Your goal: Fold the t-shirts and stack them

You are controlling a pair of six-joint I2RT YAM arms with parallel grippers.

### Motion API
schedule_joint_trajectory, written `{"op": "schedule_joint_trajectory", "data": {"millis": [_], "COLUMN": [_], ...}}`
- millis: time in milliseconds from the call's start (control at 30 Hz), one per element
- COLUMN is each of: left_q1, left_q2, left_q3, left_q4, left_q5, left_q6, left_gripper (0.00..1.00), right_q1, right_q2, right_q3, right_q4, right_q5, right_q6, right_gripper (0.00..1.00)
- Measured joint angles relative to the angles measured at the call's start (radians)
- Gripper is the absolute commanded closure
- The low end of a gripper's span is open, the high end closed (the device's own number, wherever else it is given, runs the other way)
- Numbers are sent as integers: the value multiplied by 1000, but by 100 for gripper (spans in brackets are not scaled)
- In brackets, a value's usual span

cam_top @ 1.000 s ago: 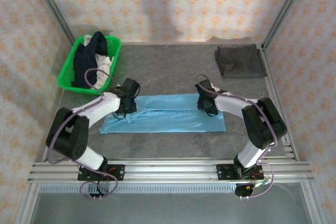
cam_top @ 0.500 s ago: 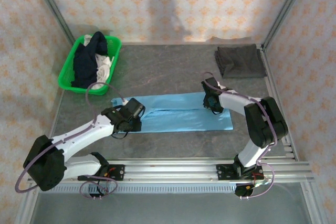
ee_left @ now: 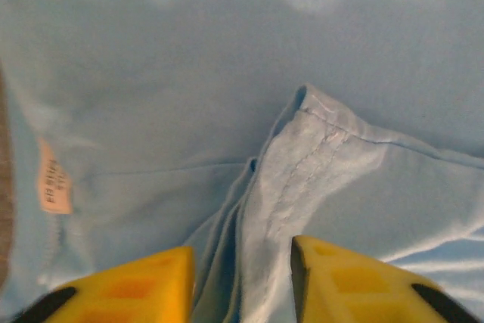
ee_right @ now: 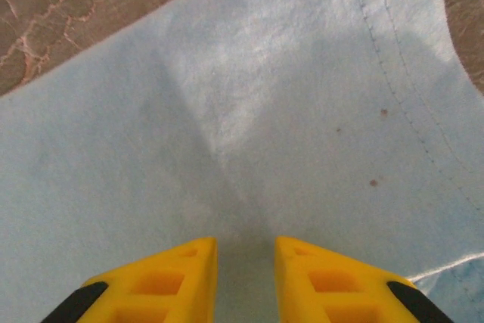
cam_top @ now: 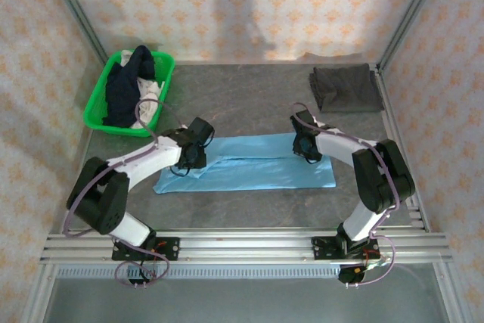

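Shifting since a second ago: the light blue t-shirt [cam_top: 249,172] now lies further to the right, its long band straighter. The left arm has swung low and come back to the shirt's left end.
Meaning for the task: I judge the long fold is being tidied; the crosswise fold and the stacking are not yet done.
Left gripper [ee_left: 242,262]: fingers apart, astride a raised sleeve fold; whether they pinch it, I cannot tell.
Right gripper [ee_right: 246,255]: clamped on the shirt's right end, with creases running into its narrow gap.
Shirt's place: flat on the table [cam_top: 249,104], mid-front, stretched between both grippers.
Folded dark grey t-shirt [cam_top: 344,88]: far right corner, well apart.
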Motion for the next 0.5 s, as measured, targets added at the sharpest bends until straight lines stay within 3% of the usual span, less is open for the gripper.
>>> {"op": "schedule_joint_trajectory", "data": {"millis": [133, 400, 500], "left_q1": [-10, -184, -245], "left_q2": [-11, -159, -160], "left_q3": [-4, -44, -84], "left_q4": [-4, -47, -64], "left_q5": [25, 0, -9], "left_q6": [22, -4, -37], "left_gripper": [100, 100, 85], "right_q1": [-5, -6, -6], "right_q2": [-26, -53, -53], "right_q3": [2, 6, 6], "right_q4": [-4, -7, -7], "right_q5": [-8, -7, -8], "right_q6": [-2, -2, -2], "right_gripper": [73, 73, 73]}}
